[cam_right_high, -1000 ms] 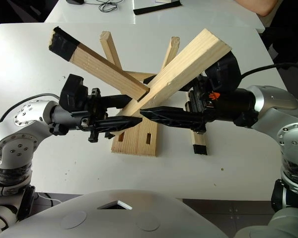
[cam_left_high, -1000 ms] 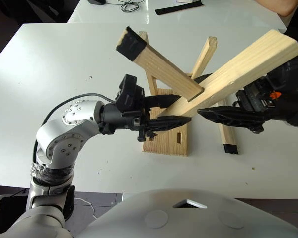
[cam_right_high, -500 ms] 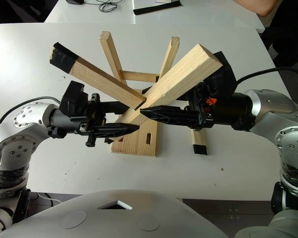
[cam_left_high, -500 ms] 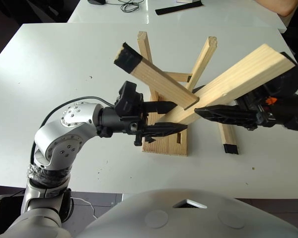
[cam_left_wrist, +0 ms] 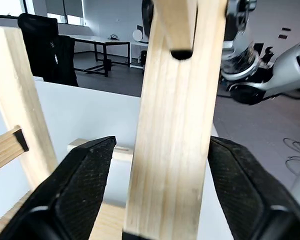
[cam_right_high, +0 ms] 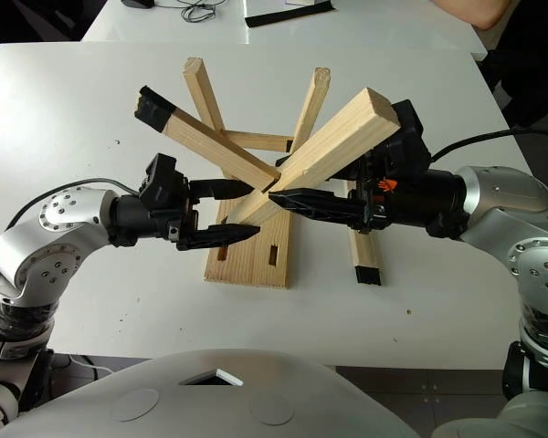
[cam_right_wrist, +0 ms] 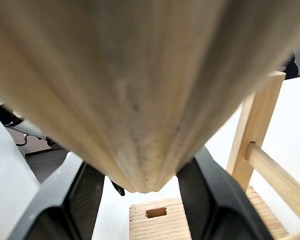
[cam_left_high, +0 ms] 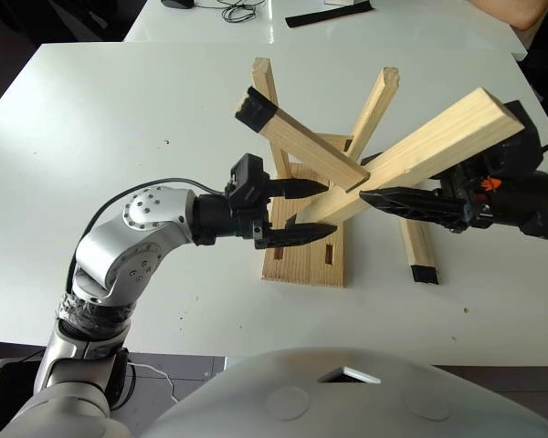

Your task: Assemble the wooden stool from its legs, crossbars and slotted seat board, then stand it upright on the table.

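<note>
over the last second our left gripper [cam_left_high: 331, 207] slid in toward the flat slotted pale wood seat board [cam_left_high: 303, 266]. that swung the black end of the pale wooden leg with the black cap [cam_left_high: 301, 146] closer over the board. its fingers were clamped on either side of that leg. our right gripper [cam_left_high: 365, 176] was gripping the thick pale wooden beam [cam_left_high: 438, 137], whose far end sank lower. the two pieces met end to side above the board, which lay on the white table [cam_left_high: 119, 119]. the joined pair of legs [cam_left_high: 267, 100] with its crossbar [cam_left_high: 333, 140] rose from the board's far edge. we judged the near slots still unfilled, so seating a leg remained ahead.
</note>
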